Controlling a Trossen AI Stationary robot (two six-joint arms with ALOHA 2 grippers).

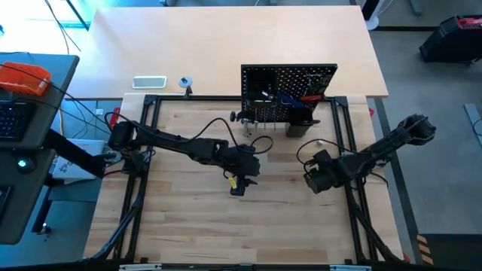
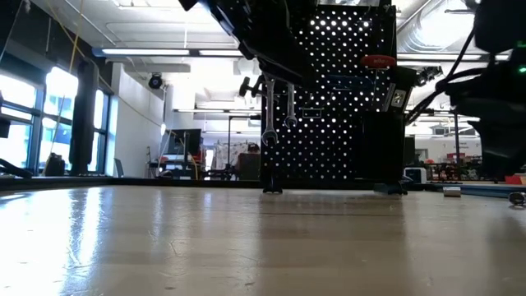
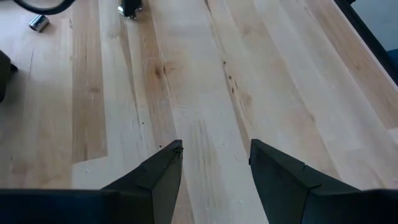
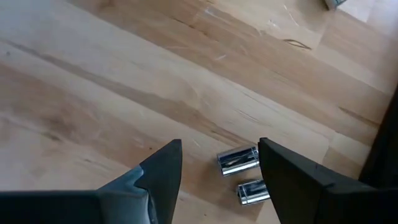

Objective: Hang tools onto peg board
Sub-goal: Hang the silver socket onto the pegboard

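The black peg board point(image 1: 288, 92) stands upright at the table's far side. Two silver wrenches point(image 2: 269, 111) hang from its hooks, and a red-handled screwdriver point(image 2: 378, 60) sits high on it. My right gripper point(image 4: 219, 144) points down, open, at the table's right. Two small silver metal bits point(image 4: 238, 160) lie on the wood just beyond its fingertips, near one finger and apart from it. My left gripper point(image 3: 214, 146) hovers open over bare wood near the table's middle point(image 1: 238, 188). Another small bit point(image 3: 38, 23) lies farther off on the table.
The black frame rails point(image 1: 147, 135) border the table on the left and right. A small bit point(image 1: 319, 143) lies on the wood in front of the peg board's right end. Bare wood stretches along the near side point(image 1: 248, 233).
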